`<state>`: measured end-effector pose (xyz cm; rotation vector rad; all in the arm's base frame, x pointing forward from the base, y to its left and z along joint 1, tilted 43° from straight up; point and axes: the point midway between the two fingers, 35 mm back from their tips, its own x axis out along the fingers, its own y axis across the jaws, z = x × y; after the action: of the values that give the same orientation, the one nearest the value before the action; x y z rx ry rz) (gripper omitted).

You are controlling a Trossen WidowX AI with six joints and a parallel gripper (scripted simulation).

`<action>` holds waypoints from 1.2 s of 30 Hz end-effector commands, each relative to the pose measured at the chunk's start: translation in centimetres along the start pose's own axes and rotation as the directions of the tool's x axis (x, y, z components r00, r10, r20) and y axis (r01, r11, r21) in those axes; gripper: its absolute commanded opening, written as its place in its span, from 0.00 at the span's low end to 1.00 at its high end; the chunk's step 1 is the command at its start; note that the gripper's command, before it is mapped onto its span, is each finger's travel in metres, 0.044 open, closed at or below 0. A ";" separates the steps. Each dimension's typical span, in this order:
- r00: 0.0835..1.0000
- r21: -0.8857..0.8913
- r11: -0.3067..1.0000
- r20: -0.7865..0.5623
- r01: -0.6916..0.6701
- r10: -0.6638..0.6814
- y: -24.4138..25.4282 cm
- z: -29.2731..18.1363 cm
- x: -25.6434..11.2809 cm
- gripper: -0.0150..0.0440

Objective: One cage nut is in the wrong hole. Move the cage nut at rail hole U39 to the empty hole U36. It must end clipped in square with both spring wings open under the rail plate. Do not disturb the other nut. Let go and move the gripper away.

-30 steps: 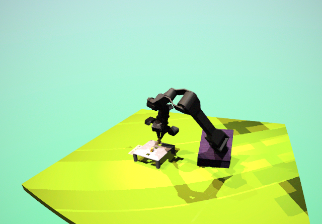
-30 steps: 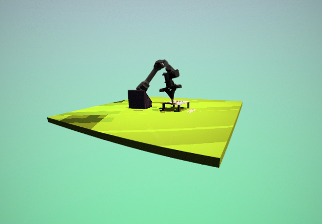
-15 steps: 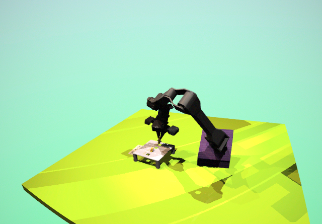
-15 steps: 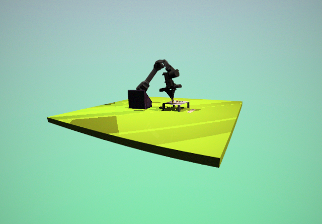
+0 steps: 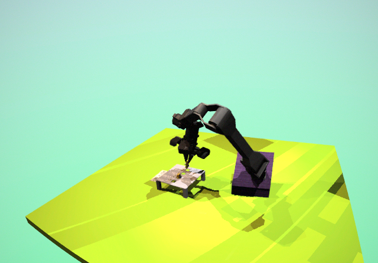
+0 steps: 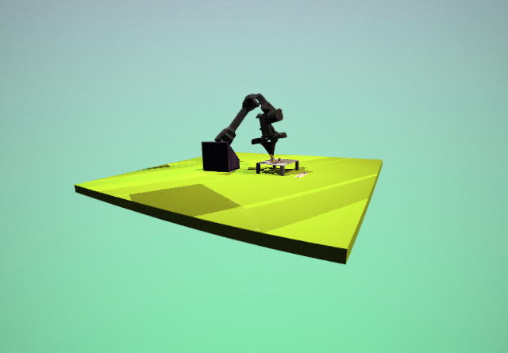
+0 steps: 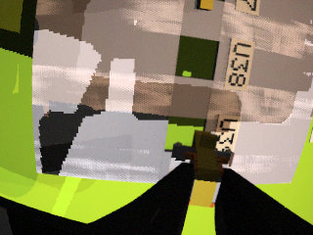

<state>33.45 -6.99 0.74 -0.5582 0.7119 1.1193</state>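
Out of its U39 hole, the cage nut (image 5: 186,164) (image 6: 271,157) (image 7: 207,159) seems pinched in the gripper (image 5: 186,164) (image 6: 271,157) (image 7: 203,176), well inside the worktop's edges (image 5: 55,236) (image 6: 213,228). Next calls for carrying it level to U36, past the other nut (image 5: 178,175) (image 6: 280,159) (image 7: 205,4).

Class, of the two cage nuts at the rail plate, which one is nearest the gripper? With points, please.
The cage nut between the fingertips, by the U39 label; the other (image 7: 205,4) sits beyond the U38 hole.

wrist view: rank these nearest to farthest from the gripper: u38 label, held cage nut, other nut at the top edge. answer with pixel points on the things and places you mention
1. Held cage nut (image 7: 207,159), between the jaws
2. U38 label (image 7: 240,64), up and right
3. Other nut (image 7: 205,4), at the top edge, beyond the U38 hole (image 7: 197,57)
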 end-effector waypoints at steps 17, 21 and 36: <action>1.000 -0.006 1.000 -0.005 -0.001 0.001 0.0 0.0 -0.3 0.30; 1.000 -0.006 1.000 -0.005 -0.001 0.001 0.0 0.0 -0.3 0.30; 1.000 -0.006 1.000 -0.005 -0.001 0.001 -0.1 0.0 -0.5 0.30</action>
<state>33.42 -7.29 1.08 -0.5594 0.7132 1.1189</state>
